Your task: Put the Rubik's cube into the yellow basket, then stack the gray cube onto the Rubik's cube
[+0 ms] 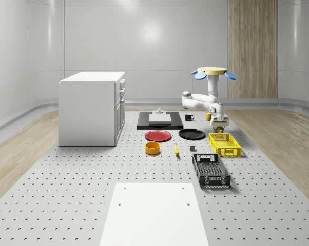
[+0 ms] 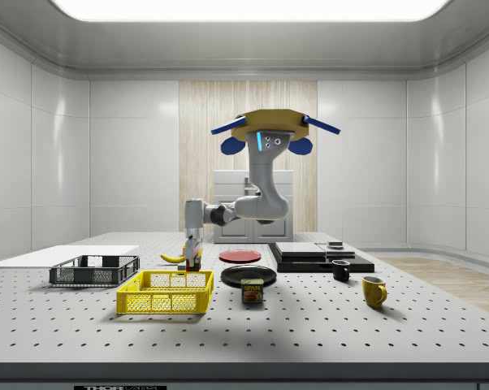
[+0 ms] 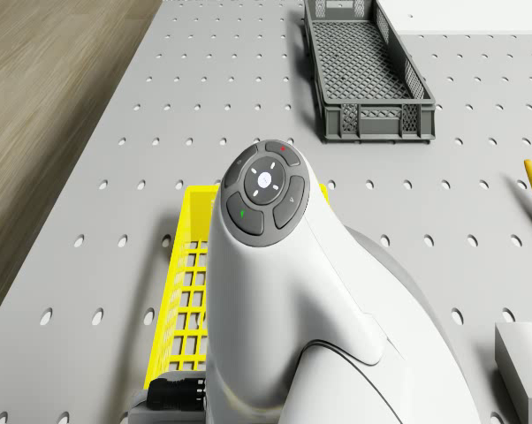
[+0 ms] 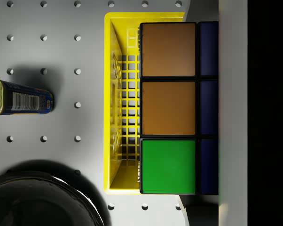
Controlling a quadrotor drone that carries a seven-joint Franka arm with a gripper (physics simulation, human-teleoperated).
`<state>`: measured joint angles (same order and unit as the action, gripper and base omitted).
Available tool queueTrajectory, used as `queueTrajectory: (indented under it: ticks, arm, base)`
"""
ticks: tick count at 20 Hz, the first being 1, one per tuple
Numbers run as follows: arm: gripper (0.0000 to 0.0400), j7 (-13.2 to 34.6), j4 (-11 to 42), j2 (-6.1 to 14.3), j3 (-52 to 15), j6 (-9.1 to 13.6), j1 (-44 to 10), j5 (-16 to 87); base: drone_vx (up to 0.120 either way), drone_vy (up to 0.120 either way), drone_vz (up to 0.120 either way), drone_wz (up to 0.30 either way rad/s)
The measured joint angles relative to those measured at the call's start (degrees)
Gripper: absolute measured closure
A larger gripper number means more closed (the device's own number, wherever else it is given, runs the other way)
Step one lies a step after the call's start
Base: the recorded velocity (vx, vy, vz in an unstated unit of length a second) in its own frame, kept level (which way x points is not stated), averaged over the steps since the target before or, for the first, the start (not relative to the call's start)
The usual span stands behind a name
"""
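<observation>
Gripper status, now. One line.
Gripper: shut on the Rubik's cube, held above one end of the yellow basket; the drone hovers over the table beside the basket.

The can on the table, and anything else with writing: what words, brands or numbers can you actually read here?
"SPAM": on the can beside the yellow basket, side view.
Barcode and small print on that can, wrist view: too small to read.
White lettering on the table's front edge, side view: too blurred to read.

The Rubik's cube (image 4: 169,108) hangs over the basket (image 1: 225,144), the crate (image 1: 211,171) in front
</observation>
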<state>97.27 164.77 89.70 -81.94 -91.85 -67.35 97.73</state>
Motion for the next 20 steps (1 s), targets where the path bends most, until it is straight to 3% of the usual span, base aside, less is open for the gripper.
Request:
queueTrajectory:
  ticks: [8, 12, 20]
  arm:
    - [0.0075, 0.03, -0.01, 0.3, -0.04, -0.28, -0.04, -0.11]
    - [0.0075, 0.05, -0.02, 0.43, -0.03, -0.41, -0.07, -0.14]
    - [0.0075, 0.13, -0.85, 0.79, 5.19, -2.29, -0.72, 4.75]
  base:
    - [0.12, 0.0, -0.12, 0.0]
    - [0.12, 0.0, 0.0, 0.0]
    - [0.0, 0.0, 0.0, 0.0]
